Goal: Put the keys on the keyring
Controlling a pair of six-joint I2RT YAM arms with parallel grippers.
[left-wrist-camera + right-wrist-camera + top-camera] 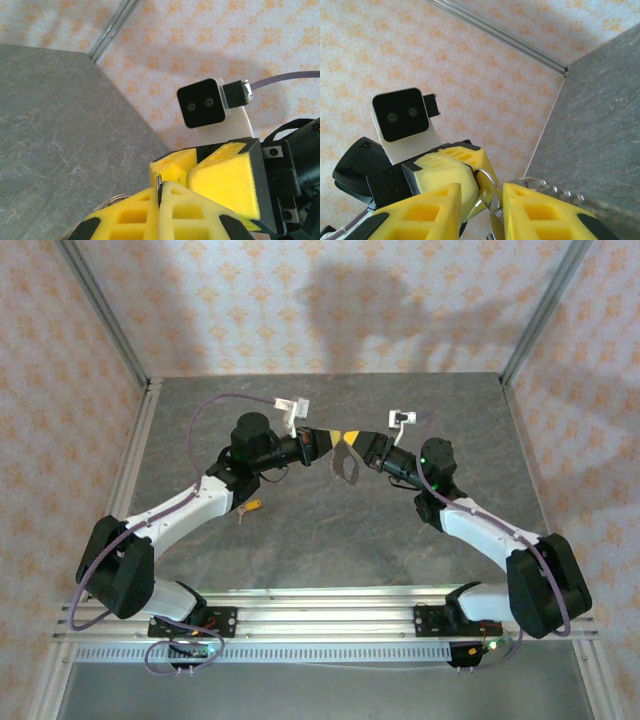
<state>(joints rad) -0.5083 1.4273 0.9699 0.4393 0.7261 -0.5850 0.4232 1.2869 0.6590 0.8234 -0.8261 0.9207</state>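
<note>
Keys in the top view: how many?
1 clearly: a key lies on the table beside the left arm. More may hang on the keyring, too small to tell.

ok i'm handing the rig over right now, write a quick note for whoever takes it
left claw: shut on the keyring, held up off the table at mid-workspace with the loop hanging down.
right claw: open, tip to tip with the left claw, one finger on either side of the ring wire.
key: yellow-headed, lying loose on the table nearer the left side.
done: ring picked up.
left: pick up that key and thread it on. Can't tell if any key is already on the ring.
</note>
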